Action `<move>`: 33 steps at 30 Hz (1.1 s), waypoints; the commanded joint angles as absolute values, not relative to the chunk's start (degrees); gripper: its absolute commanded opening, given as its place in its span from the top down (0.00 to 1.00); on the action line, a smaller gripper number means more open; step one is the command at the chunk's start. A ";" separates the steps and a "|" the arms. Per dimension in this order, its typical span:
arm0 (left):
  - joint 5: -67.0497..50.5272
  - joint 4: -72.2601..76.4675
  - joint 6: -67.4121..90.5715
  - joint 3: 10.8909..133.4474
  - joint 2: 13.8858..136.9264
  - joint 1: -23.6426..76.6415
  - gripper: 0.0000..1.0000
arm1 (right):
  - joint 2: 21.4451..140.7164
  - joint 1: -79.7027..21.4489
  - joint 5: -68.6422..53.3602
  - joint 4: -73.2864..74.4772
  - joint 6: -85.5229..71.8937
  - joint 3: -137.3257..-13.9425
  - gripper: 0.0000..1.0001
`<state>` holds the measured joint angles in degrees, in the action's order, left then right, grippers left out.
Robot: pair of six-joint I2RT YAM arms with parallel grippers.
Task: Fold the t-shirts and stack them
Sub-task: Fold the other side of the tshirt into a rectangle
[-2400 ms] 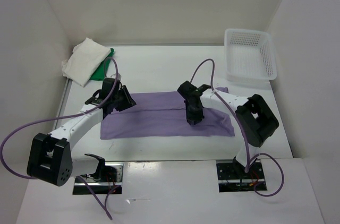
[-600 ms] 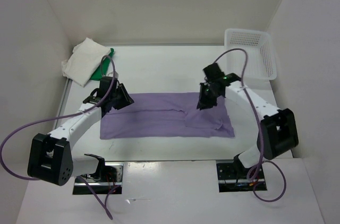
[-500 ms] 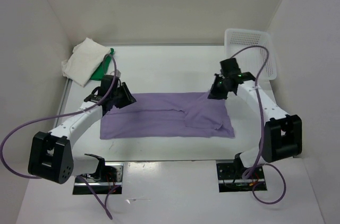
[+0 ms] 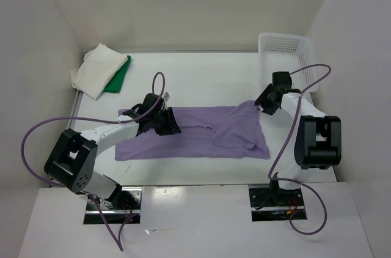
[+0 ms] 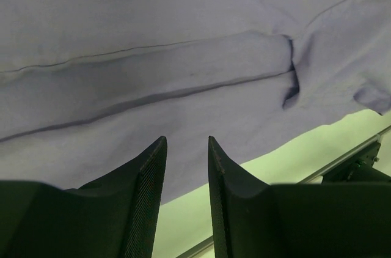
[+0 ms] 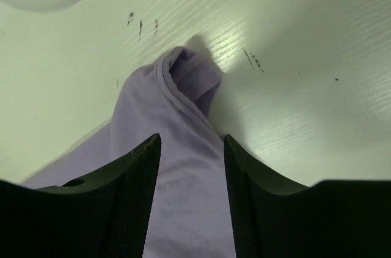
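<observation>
The right gripper [image 6: 191, 142] has its fingers set apart with the purple shirt [image 6: 177, 166] beyond the empty gap between them. The hemmed corner is bunched just past the tips and stands clear of the counter [image 6: 293, 87], with a shadow under it, but the open fingers have no grip on the cloth. From above, that corner is the shirt's far right one, tented up towards the gripper and pointing at the counter's far right corner.

The left gripper [image 5: 186, 142] has only a narrow gap between its fingers, and nothing is caught in it. It hangs low over the flat cloth, just short of a long seam ridge, in the left half of the shirt.

The purple shirt [image 4: 189, 136] lies spread across the middle of the counter, nearer the front edge. Its right part is rumpled. The white shirt [image 4: 95, 71] lies on the green shirt [image 4: 119, 77] in the far left corner, and the basket [image 4: 308, 62] sits in the far right corner.

The main risk is getting only a thin hold on the right. If only a bunched hem is pinched, a quick pull could let it slip out. Because the left fingers pin nothing, pulling the corner could drag the whole shirt along the counter instead of folding it. The rumples on the right could also get pressed into the fold, making the stack lopsided.
</observation>
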<state>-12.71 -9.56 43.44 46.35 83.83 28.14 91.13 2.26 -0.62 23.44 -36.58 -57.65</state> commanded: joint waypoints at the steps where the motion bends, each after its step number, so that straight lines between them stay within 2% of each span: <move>1: -12.05 -7.82 43.42 45.70 83.94 27.77 0.60 | 92.81 2.11 2.97 17.14 -38.31 -56.95 0.48; 9: -11.43 -8.44 43.51 43.07 84.46 27.77 0.60 | 94.04 2.11 2.99 13.72 -39.64 -53.18 0.53; 10: -11.43 -8.44 43.51 42.46 84.46 27.77 0.60 | 94.04 2.11 2.12 13.10 -39.64 -53.17 0.59; 13: -10.82 -8.96 43.51 41.92 84.46 27.77 0.60 | 94.04 2.11 -0.78 10.47 -39.64 -52.47 0.68; 18: -10.20 -8.96 43.51 41.40 84.46 27.77 0.60 | 95.79 2.11 -3.96 9.58 -39.64 -53.00 0.79; 20: -9.58 -8.96 43.51 41.40 84.46 27.77 0.60 | 95.80 2.11 -4.48 9.05 -39.64 -53.00 0.79; 21: -9.58 -8.96 43.51 40.87 84.46 27.77 0.60 | 95.80 2.11 -4.48 9.05 -39.64 -53.00 0.75; 22: -9.58 -8.96 43.51 40.87 84.46 27.77 0.60 | 95.80 2.11 -4.48 9.05 -39.64 -53.00 0.64; 23: -9.58 -8.96 43.51 40.87 84.46 27.16 0.60 | 95.80 2.11 -4.48 9.57 -39.64 -53.52 0.58; 25: -9.58 -9.49 43.51 40.87 84.46 27.16 0.60 | 95.80 2.11 -3.87 9.58 -39.64 -53.53 0.48; 26: -9.58 -9.49 43.51 40.87 84.46 26.55 0.60 | 95.80 2.11 -2.91 10.36 -39.64 -53.53 0.46; 30: -8.96 -10.02 42.98 40.87 84.46 26.02 0.60 | 95.10 2.11 -0.62 12.74 -39.64 -53.53 0.45; 33: -8.44 -10.54 42.98 40.87 83.94 26.02 0.60 | 95.10 2.11 -0.09 12.22 -39.64 -52.47 0.58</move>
<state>-9.26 -10.28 43.66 41.21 84.27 26.17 95.48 2.26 -2.48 12.88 -39.68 -52.86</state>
